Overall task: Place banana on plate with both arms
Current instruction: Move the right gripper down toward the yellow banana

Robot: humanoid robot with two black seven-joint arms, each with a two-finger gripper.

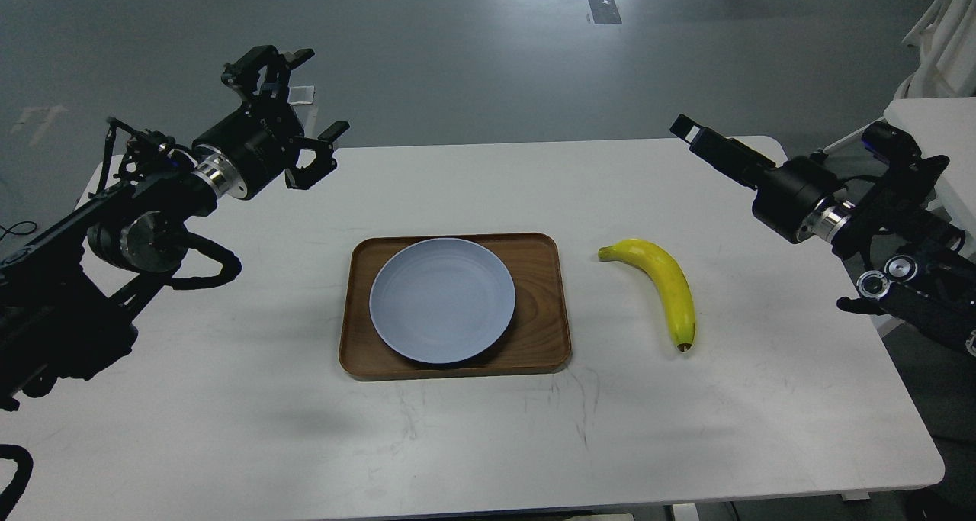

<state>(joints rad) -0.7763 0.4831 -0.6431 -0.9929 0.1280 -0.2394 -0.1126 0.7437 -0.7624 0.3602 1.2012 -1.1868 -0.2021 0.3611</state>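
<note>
- Head view: the curved bright yellow banana (661, 287) lies on the white table (229, 429), right of the round pale blue-grey plate (442, 300) on its brown wooden tray (545, 338).
- We should grasp it mid-body, fingers across the curve.
- Our right gripper (690, 132) hovers raised, spread unclear; left gripper (316, 117) raised, fingers apart.

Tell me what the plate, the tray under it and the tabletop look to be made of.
Plate: pale blue-grey, matte, no glare; likely glazed ceramic or melamine, cannot tell which.
Tray: brown with visible grain lines, so wood or wood-look laminate, satin finish.
Tabletop: white, smooth, faintly scuffed; probably laminate or painted board.
</note>
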